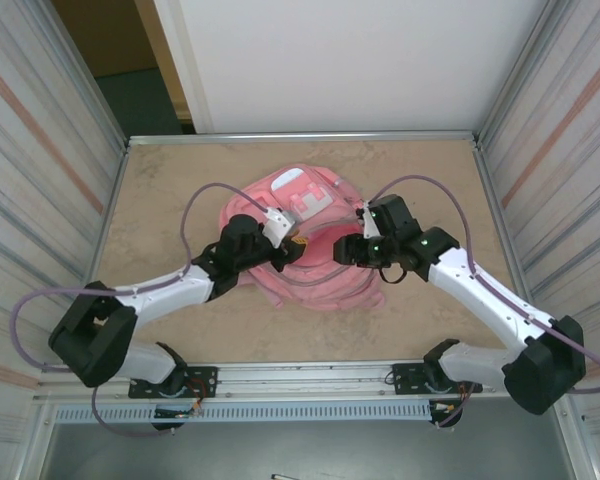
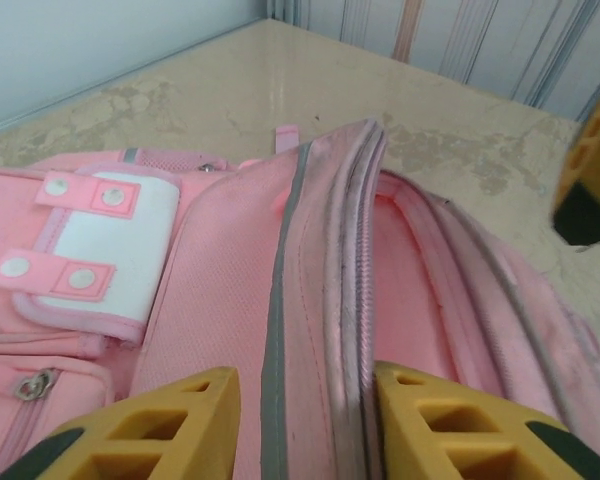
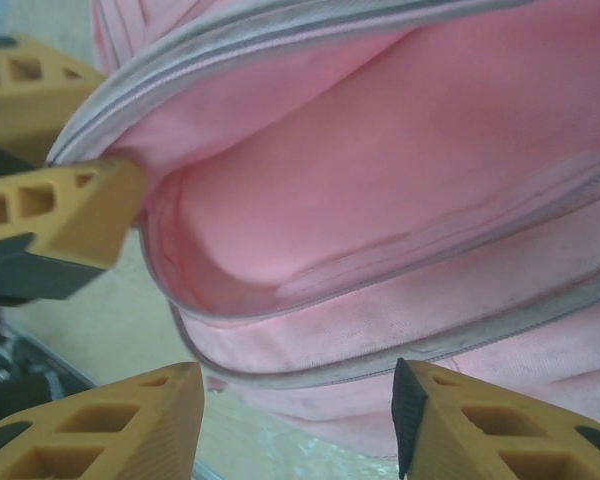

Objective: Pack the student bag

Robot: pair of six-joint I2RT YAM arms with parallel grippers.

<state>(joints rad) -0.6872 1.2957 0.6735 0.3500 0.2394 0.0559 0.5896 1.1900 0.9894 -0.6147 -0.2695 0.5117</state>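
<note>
One student bag (image 1: 315, 285) lies flat with the table (image 1: 160, 200) beneath it and bare tabletop showing on every side of it. It is pink and soft, and its main mouth gapes along the zip. Two arms reach in to the bag, one from each side, and the two grippers meet over that open mouth.

The left gripper (image 2: 305, 390) sits at the bag's left half. Its two yellow fingers (image 2: 150, 430) stand partly apart, astride the upper zipped lip of the bag. The gap between them is wider than the lip, and the right-hand finger lies against the zip. Nothing looks pinched, though I cannot tell whether the fabric merely rests there.

The right gripper (image 3: 298, 385) sits at the bag's right half, just beside the left one. Its two yellow fingers (image 3: 500, 430) are well apart and grip nothing. The bag's lower lip bulges in the gap between them, and the pink lining of the bag's inside shows above.

On the bag's front, left of the open mouth, is one white patch (image 2: 120, 240) with two pink tabs (image 2: 85, 192) carrying four round studs in all. Below the patch hangs one metal zip pull (image 2: 35, 385). One grey stripe (image 2: 273, 330) runs along the bag's upper lip.
</note>
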